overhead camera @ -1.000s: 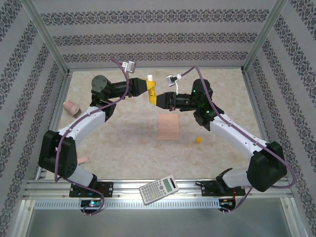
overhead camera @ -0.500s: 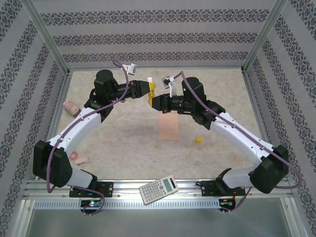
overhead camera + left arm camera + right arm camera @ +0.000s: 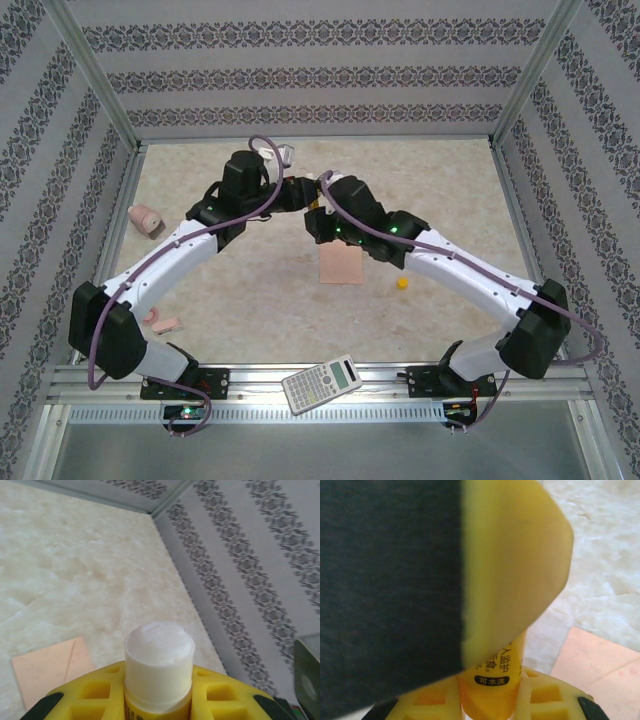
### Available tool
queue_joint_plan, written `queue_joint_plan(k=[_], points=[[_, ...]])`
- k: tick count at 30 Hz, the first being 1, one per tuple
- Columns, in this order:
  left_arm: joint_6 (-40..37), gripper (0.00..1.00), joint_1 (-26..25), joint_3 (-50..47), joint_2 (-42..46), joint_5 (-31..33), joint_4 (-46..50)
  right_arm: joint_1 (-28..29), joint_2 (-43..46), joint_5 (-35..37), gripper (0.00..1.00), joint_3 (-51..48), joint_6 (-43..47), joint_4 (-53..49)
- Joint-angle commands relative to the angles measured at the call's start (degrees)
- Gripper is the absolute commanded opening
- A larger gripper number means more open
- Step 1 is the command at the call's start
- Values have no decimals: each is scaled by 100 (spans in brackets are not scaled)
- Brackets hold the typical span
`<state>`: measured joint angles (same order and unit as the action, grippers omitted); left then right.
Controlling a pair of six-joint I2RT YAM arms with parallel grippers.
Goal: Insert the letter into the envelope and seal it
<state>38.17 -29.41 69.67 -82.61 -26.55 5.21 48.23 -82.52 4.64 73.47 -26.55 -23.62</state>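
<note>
Top external: envelope (image 3: pixel 341 266) flat on the table (image 3: pixel 450 190), on the near side of the two meeting grippers, long axis running near to far. Left wrist: left gripper (image 3: pixel 159 687) clamped on a glue stick (image 3: pixel 159 652), white tip pointing away from the wrist. Right wrist: right gripper (image 3: pixel 490 697) closed on its yellow labelled body.

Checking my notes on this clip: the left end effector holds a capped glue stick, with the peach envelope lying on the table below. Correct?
Not capped: in the left wrist view the glue stick has its white tip bare. Otherwise right: the left end effector holds it, with the peach envelope lying on the table below.
</note>
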Motion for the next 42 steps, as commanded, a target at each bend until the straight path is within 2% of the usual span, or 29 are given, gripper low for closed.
queue_joint_plan(k=[1, 5, 14, 16, 21, 25, 30, 36, 40, 42], points=[[326, 0, -490, 280, -102, 145, 119, 381, -316, 571, 16, 248, 371, 133], [451, 0, -631, 242, -146, 332, 178, 613, -553, 1046, 16, 418, 500, 25], [428, 0, -681, 260, -131, 403, 242, 697, -575, 1179, 16, 389, 550, 173], [393, 0, -680, 264, -127, 396, 253, 697, -509, 1136, 21, 370, 567, 193], [219, 0, -654, 312, -54, 398, 325, 520, -125, 646, 46, 295, 374, 188], [-35, 0, -496, 399, 53, 192, 449, 51, 274, -459, 62, 256, 155, 52], [-107, 0, -35, 334, 254, -585, 195, -809, 681, -2333, 69, 63, -217, 47], [74, 0, 737, 171, 346, -2513, -884, -1961, 1289, -4567, 70, -656, -615, 991], [477, 0, 968, 170, 210, -3752, -1848, -2579, 1558, -5983, 71, -1233, -1390, 2569], [648, 0, 981, 139, 180, -4163, -2361, -2683, 1551, -6389, 71, -1415, -1793, 3281]])
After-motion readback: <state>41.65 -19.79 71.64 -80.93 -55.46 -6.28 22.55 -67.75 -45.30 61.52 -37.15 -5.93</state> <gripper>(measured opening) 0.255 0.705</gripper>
